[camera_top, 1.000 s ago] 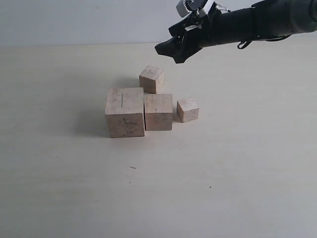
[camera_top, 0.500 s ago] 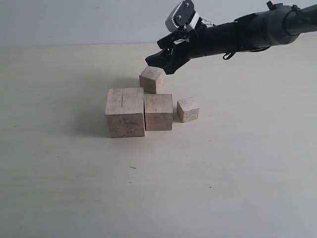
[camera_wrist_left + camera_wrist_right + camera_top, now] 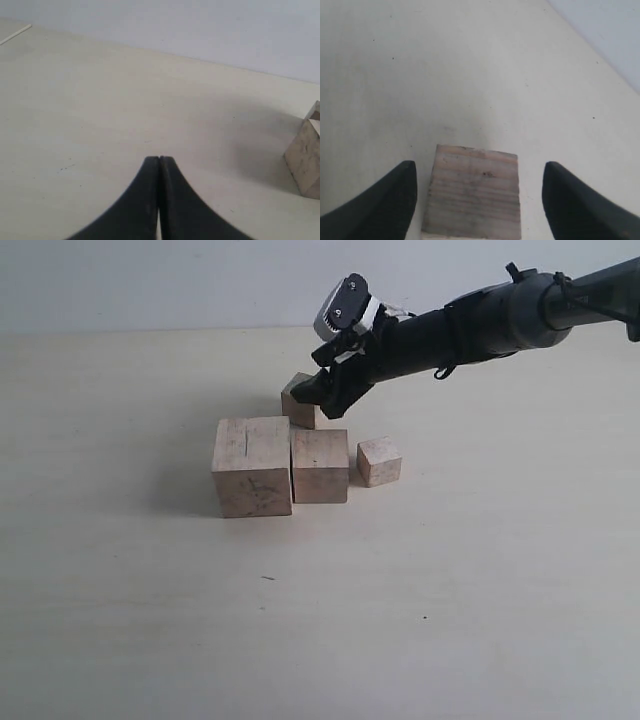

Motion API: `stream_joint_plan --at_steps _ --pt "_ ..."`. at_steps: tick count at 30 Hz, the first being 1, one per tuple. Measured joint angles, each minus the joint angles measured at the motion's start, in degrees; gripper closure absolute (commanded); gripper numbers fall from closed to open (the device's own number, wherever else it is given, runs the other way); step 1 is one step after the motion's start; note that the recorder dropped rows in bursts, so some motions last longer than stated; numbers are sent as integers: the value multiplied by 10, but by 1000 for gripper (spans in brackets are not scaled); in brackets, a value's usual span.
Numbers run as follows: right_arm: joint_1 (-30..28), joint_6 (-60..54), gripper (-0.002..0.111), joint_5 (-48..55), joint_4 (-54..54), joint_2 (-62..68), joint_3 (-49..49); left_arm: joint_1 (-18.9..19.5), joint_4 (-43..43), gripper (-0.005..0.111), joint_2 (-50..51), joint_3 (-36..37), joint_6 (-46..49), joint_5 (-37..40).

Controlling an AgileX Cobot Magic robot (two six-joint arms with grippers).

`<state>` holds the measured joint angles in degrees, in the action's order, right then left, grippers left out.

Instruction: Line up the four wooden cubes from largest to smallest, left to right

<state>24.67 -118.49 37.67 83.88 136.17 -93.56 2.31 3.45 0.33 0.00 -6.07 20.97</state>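
Straddling the rear cube [image 3: 472, 197] with wide jaws, the right gripper [image 3: 322, 392] faced probably light, stiff wood; its flat opposite sides suited gripping.

Looks like a robotics lab bench: plain pale tabletop [image 3: 480, 620], blank white wall [image 3: 150, 280] at the far side, black robot arm [image 3: 470, 320] over it from the right.
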Motion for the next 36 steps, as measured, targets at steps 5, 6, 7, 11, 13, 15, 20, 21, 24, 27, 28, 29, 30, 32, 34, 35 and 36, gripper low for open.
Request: stream_joint_plan --at_steps 5,6,7,11,13,15,20,21,24,27,28,29,30,32,34,35,36 --pt "0 10 42 -1 0 4 0 0 0 107 0 0 0 0" --pt "0 12 42 -1 0 7 0 0 0 107 0 0 0 0" --pt "0 13 42 -1 0 8 0 0 0 107 0 0 0 0" --pt "0 24 43 -1 -3 14 0 0 0 107 0 0 0 0" --pt "0 27 50 -1 -4 15 0 0 0 107 0 0 0 0" --pt "0 28 62 -1 -10 17 0 0 0 107 0 0 0 0" --pt "0 73 106 0 -57 15 -5 0 0 107 0 0 0 0" --pt "0 83 108 0 -75 14 -7 0 0 107 0 0 0 0" --pt "0 122 108 0 -132 1 -7 0 0 107 0 0 0 0" --pt "0 155 108 0 -176 -19 -7 0 0 107 0 0 0 0" --pt "0 166 108 0 -187 -28 -7 0 0 107 0 0 0 0" --pt "0 179 108 0 -198 -40 -7 0 0 107 0 0 0 0" --pt "0 194 108 0 -210 -51 -7 0 0 107 0 0 0 0" --pt "0 239 108 -1 -247 -80 -7 0 0 107 0 0 0 0" --pt "0 299 108 0 -294 -103 -7 0 0 107 0 0 0 0" --pt "0 338 108 0 -323 -113 -7 0 0 107 0 0 0 0" --pt "0 368 108 1 -347 -120 -7 0 0 107 0 0 0 0"
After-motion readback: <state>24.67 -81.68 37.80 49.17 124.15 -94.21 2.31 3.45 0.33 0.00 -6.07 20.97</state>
